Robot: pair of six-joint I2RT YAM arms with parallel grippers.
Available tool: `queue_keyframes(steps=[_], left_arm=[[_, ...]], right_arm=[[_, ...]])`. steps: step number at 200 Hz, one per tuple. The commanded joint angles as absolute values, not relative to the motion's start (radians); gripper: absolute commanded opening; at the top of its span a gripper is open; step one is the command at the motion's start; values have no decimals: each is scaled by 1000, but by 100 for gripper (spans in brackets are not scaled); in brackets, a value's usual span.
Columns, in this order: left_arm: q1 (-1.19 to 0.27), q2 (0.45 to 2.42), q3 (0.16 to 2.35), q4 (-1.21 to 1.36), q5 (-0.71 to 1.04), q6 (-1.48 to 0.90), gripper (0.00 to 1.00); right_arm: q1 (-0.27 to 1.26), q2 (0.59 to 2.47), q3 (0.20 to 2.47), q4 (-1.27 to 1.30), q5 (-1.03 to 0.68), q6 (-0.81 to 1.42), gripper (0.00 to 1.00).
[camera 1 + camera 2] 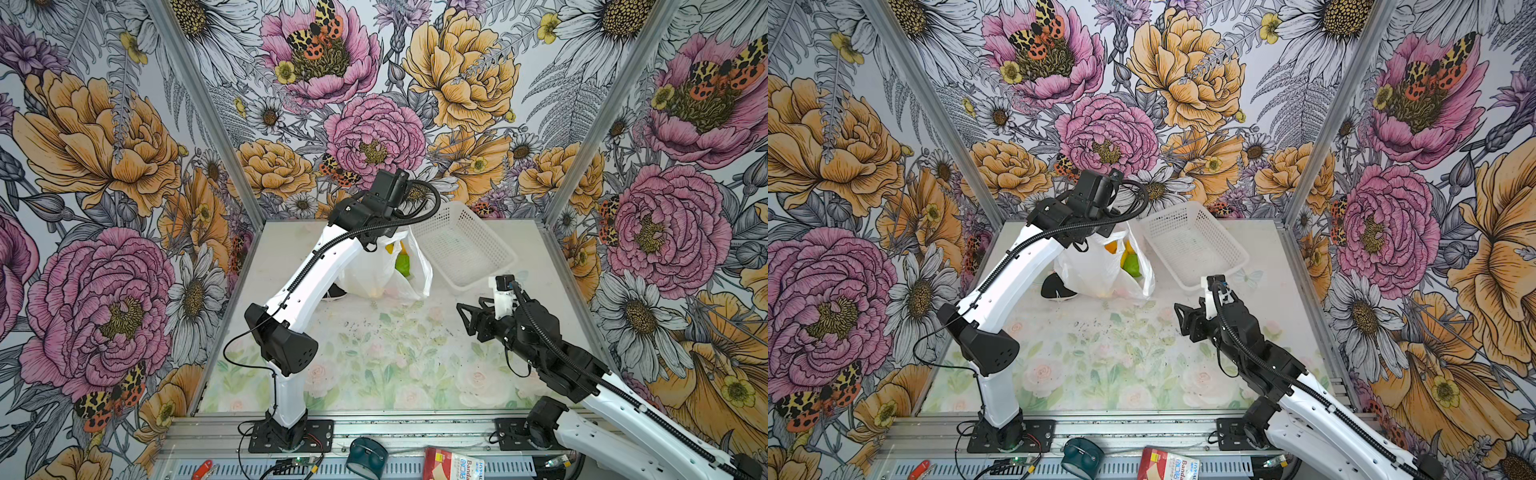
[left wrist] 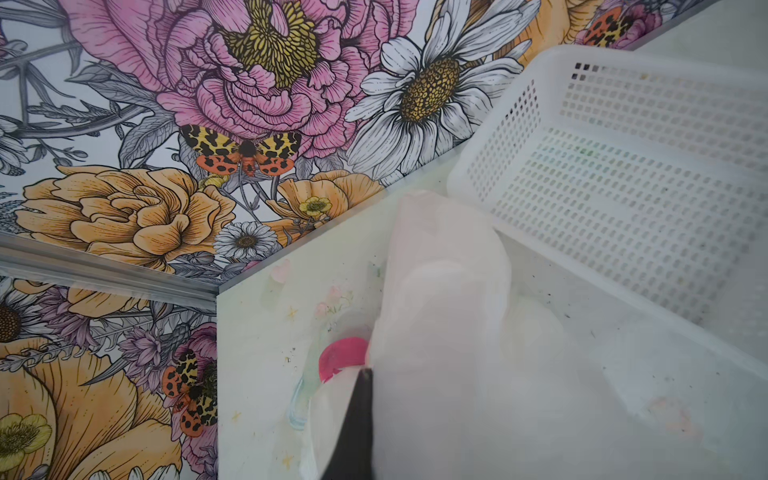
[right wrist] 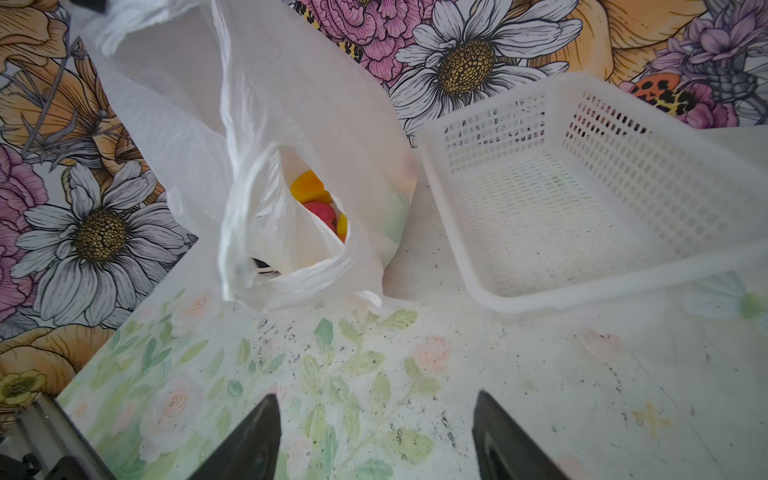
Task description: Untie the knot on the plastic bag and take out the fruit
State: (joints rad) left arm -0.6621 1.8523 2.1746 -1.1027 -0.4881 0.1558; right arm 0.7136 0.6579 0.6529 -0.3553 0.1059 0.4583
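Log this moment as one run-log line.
left gripper: shut on plastic bag | right gripper: open, apart from bag | fruit: inside bag

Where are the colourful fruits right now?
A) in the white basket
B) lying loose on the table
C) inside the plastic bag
C: in the right wrist view the fruit shows yellow and red through the opening of the plastic bag, while the white basket beside it holds none.
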Motion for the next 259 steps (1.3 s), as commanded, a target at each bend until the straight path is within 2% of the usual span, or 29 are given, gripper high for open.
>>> queue_keyframes(steps=[1,22,43,60,91,102,147,174,200,233,259], left_arm=[[-686,1776,2021,-1125,-357,91,0],[-694,1752,1861,-1111,-165,81,0],[-725,1691,1755,-1040,-52,98,0],[-719,1636,1708,-984,90,113,0],[-678,1590,1627,-946,175,111,0],[-694,1578,1604,-938,160,118,0],[-748,1587,1591,-938,-102,122,0],[-736,1585,1598,-940,-93,118,0],[-737,1562,1593,-938,-106,121,0],[-736,1549,1589,-938,-138,123,0],[-733,1572,1592,-940,-202,112,0]], right_arm=[[716,604,651,-335,1,435,58],[726,590,655,-330,-82,434,45],[750,630,664,-315,-113,435,36],[782,692,669,-291,-81,440,32],[849,871,672,-179,5,454,31],[870,950,670,-123,46,456,32],[890,1302,693,188,187,453,38],[886,1487,793,254,217,423,40],[862,1661,899,238,234,442,38],[845,1771,918,242,164,491,39],[850,1757,786,421,72,528,52]])
